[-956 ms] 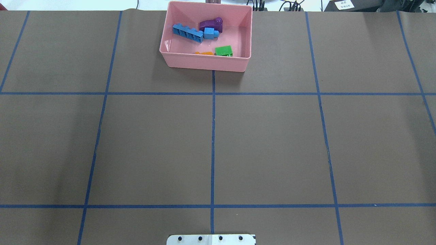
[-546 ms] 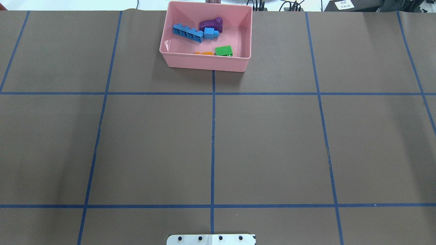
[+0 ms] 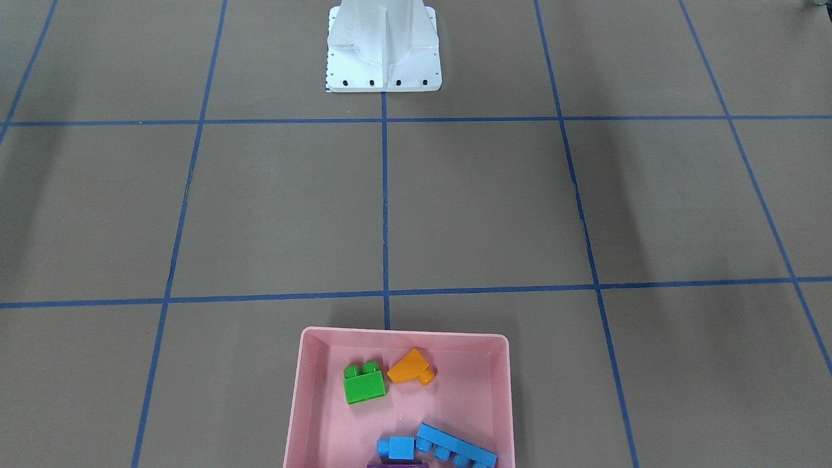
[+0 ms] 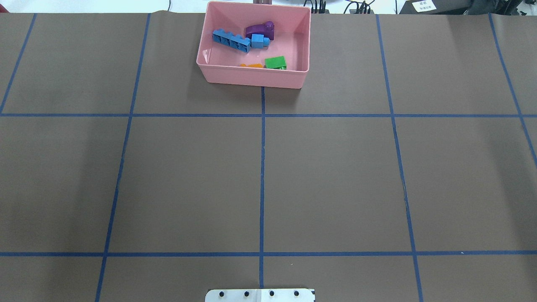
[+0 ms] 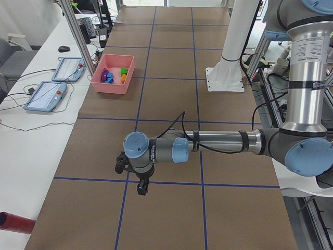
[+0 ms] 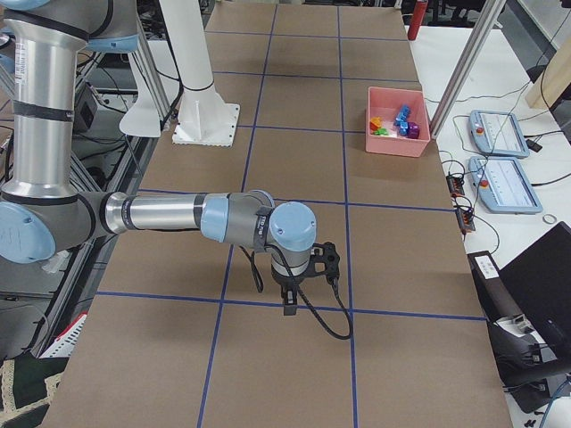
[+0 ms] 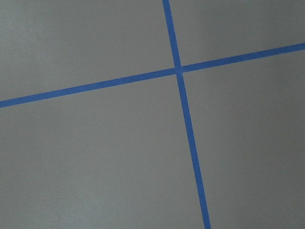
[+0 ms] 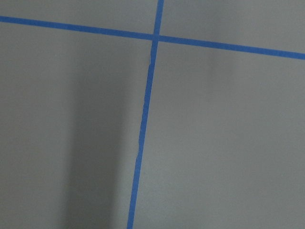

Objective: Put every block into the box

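When I compared the overhead view with its pictures from a second before, I found no change. The box (image 4: 251, 79) stood at the top centre of the frame, and the blocks in it lay just as they had lain.

All five were inside. In the front-facing view, at the bottom centre, the green two-stud block (image 3: 364, 387) sat just beside the orange sloped block (image 3: 408, 368), near the upper wall of the box. Lower in that frame, the small blue cube (image 3: 398, 448) lay against the end of the long blue bar (image 3: 455, 445). The purple sloped block (image 4: 260, 30) was cut by the frame edge there, but the overhead view showed it plainly, just above the cube. I saw no block on the table (image 4: 335, 180) outside the box.

Both arms were well apart from the box. The left gripper (image 5: 141, 188) appeared only in the left side view, in the lower middle of the frame, high over the table. The right gripper (image 6: 289, 308) appeared only in the right side view, also high and near a blue tape line (image 6: 268, 303). From these views I could not tell how far the fingers were open, but they held nothing. Each wrist camera showed only table surface and tape.

I judged that the stillness meant the placing was finished and the task was complete.
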### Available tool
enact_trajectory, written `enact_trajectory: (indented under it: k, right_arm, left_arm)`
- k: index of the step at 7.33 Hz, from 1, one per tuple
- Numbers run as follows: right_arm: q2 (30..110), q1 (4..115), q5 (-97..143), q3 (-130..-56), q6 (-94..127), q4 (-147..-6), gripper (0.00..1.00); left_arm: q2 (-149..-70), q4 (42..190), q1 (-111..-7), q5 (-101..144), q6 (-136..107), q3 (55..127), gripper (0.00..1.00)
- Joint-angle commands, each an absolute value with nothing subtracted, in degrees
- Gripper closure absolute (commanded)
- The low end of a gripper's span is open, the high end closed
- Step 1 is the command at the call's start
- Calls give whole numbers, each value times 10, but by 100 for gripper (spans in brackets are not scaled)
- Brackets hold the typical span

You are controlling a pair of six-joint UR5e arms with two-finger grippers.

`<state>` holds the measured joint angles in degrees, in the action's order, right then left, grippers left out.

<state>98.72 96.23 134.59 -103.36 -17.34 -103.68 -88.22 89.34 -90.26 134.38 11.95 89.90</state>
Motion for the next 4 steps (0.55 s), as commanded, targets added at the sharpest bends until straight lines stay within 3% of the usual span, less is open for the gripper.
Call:
enact_trajectory:
  k: [1, 4]
  right_arm:
    - [985, 924, 1342, -1020, -144, -1009, 0]
    - [989, 903, 1345, -1016, -85, -953, 0]
  left_arm:
    - [-882, 911, -903, 1345, 112, 884, 0]
    - [-884, 910, -903, 1344, 103, 890, 0]
